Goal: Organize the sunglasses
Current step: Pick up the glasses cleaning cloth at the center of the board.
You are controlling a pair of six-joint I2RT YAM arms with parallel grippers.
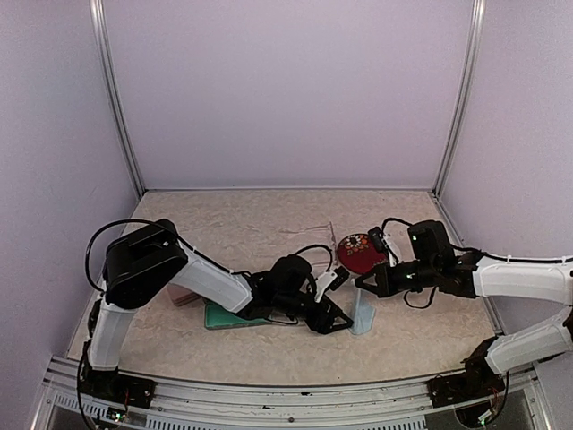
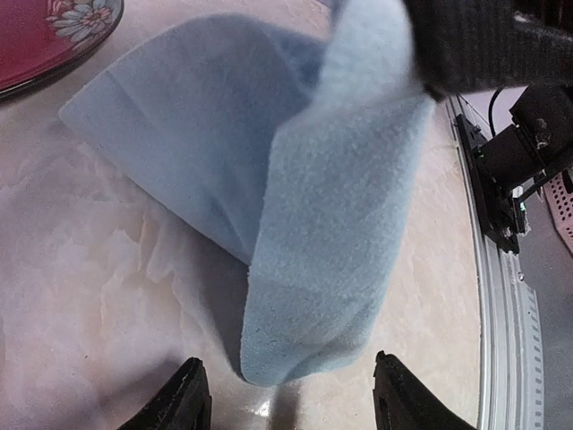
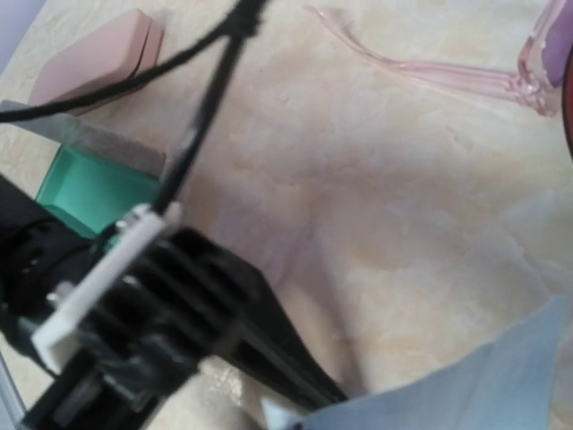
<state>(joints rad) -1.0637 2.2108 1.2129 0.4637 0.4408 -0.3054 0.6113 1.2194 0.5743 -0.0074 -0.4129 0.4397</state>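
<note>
A beige marbled table (image 1: 224, 215) seen from above, walled in pale lilac, with two robot arms reaching in from its near edge.

The right gripper (image 1: 362, 285) comes in from the right side and is pinched shut on the top of a light-blue cloth (image 1: 363, 315). The cloth hangs down in a loose fold, and its lower edge meets the table right of centre, in the near half.

The left arm stretches low across the table from the near left corner. The left gripper (image 1: 338, 319) sits just beside the cloth, on its left. In the left wrist view its two black fingertips (image 2: 188, 399) stand apart, and the cloth's bottom corner hangs between them and a little beyond them. I cannot tell whether either tip touches the cloth.

The sunglasses (image 3: 448, 76) that show are the pale clear-pink pair. They lie flat on the table in its far half, near the middle, with one long slim arm stretched out across the surface. Nothing grips them, but both arms are close to them.

Just right of this pair is a dark red case (image 1: 358, 251) with a flower pattern, behind the hanging cloth. A teal item (image 1: 224, 316) lies under the left arm, toward the near edge and left of centre. A pink case (image 3: 98, 58) lies just beyond it, nearer the left edge.
</note>
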